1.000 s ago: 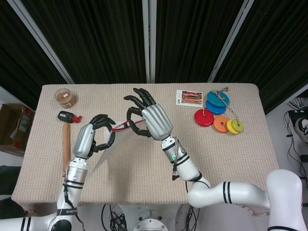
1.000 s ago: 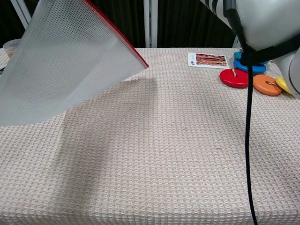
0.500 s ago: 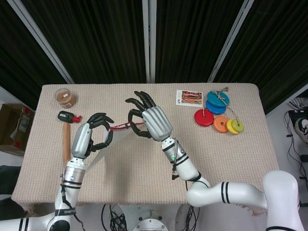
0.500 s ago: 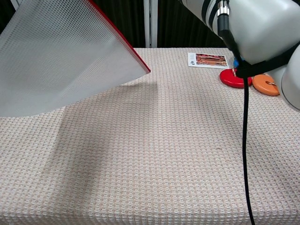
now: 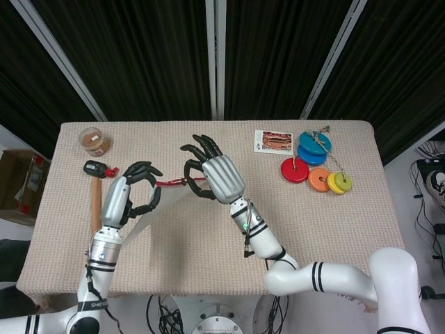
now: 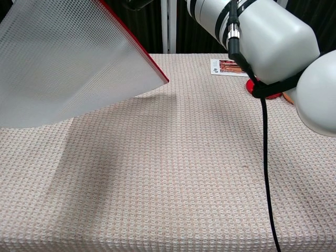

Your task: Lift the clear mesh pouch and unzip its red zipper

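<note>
The mesh pouch (image 6: 68, 68) hangs above the table (image 5: 208, 236) — left hand (image 5: 125, 198) curls around one end of its red zipper (image 5: 170, 184), right hand (image 5: 212, 174) pinches the zipper's pull, remaining fingers spread.

Both arms are glossy white with rounded joints and black bands near the wrists. The left hand (image 5: 127, 198) and right hand (image 5: 212, 174) have silver-grey backs and black fingers (image 5: 198, 149). A black cable (image 6: 265, 157) hangs along the right arm, and a small green light glows at its wrist.
</note>
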Action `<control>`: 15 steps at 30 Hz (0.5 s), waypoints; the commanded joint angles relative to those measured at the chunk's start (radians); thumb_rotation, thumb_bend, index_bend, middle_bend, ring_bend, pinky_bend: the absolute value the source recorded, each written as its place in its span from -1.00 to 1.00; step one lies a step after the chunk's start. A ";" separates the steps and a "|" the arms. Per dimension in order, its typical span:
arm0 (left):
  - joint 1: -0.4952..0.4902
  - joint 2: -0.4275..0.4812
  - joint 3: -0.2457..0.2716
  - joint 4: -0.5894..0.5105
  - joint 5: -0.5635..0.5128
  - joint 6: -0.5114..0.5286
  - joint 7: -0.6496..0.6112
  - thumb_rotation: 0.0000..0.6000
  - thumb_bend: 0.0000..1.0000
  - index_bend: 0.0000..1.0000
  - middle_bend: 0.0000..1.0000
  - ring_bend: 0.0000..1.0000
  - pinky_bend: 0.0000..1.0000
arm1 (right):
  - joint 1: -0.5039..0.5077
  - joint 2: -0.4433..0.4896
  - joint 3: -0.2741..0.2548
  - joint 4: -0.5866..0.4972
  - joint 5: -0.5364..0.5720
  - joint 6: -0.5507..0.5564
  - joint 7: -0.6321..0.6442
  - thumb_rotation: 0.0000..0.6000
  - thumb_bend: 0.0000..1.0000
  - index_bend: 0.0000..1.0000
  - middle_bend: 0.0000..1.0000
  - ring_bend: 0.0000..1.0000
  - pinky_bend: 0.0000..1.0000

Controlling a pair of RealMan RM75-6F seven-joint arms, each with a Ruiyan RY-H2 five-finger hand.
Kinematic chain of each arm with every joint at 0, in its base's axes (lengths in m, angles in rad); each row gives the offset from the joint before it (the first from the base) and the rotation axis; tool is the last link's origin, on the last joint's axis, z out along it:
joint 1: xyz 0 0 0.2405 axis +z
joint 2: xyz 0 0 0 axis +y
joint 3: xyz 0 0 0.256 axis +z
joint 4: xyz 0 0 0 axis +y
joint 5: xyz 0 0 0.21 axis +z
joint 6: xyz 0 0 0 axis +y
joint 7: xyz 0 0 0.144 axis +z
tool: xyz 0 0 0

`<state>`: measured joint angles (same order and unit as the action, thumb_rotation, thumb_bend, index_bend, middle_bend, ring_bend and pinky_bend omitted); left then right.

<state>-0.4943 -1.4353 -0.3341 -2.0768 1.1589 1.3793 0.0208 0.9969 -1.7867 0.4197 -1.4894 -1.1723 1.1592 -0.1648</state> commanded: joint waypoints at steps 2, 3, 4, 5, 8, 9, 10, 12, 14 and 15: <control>0.001 0.001 -0.003 0.002 0.000 -0.001 -0.006 0.96 0.08 0.33 -0.23 -0.59 -0.32 | -0.002 -0.003 -0.001 0.010 -0.001 -0.004 0.006 1.00 0.15 0.50 -0.63 -1.00 -1.00; 0.002 0.000 -0.005 0.004 0.001 -0.001 -0.009 0.96 0.08 0.33 -0.23 -0.59 -0.32 | -0.004 -0.003 -0.002 0.012 -0.002 -0.005 0.008 1.00 0.15 0.49 -0.63 -1.00 -1.00; 0.002 0.000 -0.005 0.005 0.002 -0.001 -0.010 0.96 0.08 0.33 -0.23 -0.59 -0.31 | -0.005 -0.003 -0.002 0.014 -0.002 -0.005 0.008 1.00 0.15 0.49 -0.63 -1.00 -1.00; 0.002 0.001 -0.006 0.006 0.003 -0.001 -0.012 0.96 0.08 0.34 -0.23 -0.59 -0.31 | -0.006 -0.002 -0.002 0.015 -0.002 -0.005 0.008 1.00 0.15 0.49 -0.63 -1.00 -1.00; 0.003 0.002 -0.006 0.006 0.006 -0.002 -0.014 0.96 0.08 0.34 -0.23 -0.59 -0.32 | -0.010 -0.001 -0.002 0.020 -0.002 -0.006 0.009 1.00 0.15 0.50 -0.63 -1.00 -1.00; 0.004 0.003 -0.006 0.006 0.007 -0.002 -0.017 0.97 0.08 0.34 -0.23 -0.59 -0.31 | -0.011 0.001 -0.002 0.022 -0.001 -0.008 0.010 1.00 0.15 0.50 -0.63 -1.00 -1.00; 0.005 0.004 -0.006 0.006 0.009 -0.002 -0.019 0.97 0.08 0.34 -0.23 -0.59 -0.31 | -0.012 0.001 -0.001 0.024 0.000 -0.008 0.011 1.00 0.15 0.50 -0.63 -1.00 -1.00; 0.007 0.007 -0.008 0.005 0.013 0.000 -0.024 0.96 0.09 0.34 -0.23 -0.59 -0.31 | -0.016 0.003 -0.004 0.025 -0.001 -0.010 0.013 1.00 0.16 0.50 -0.63 -1.00 -1.00; 0.011 0.009 -0.008 0.006 0.017 0.003 -0.032 0.95 0.09 0.34 -0.23 -0.59 -0.32 | -0.021 0.007 -0.007 0.027 -0.002 -0.010 0.014 1.00 0.16 0.50 -0.63 -1.00 -1.00; 0.013 0.010 -0.009 0.007 0.019 0.005 -0.038 0.95 0.09 0.34 -0.23 -0.59 -0.31 | -0.025 0.010 -0.009 0.028 -0.003 -0.010 0.014 1.00 0.16 0.50 -0.63 -1.00 -1.00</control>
<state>-0.4829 -1.4264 -0.3423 -2.0706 1.1766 1.3825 -0.0147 0.9746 -1.7788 0.4125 -1.4622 -1.1743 1.1495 -0.1509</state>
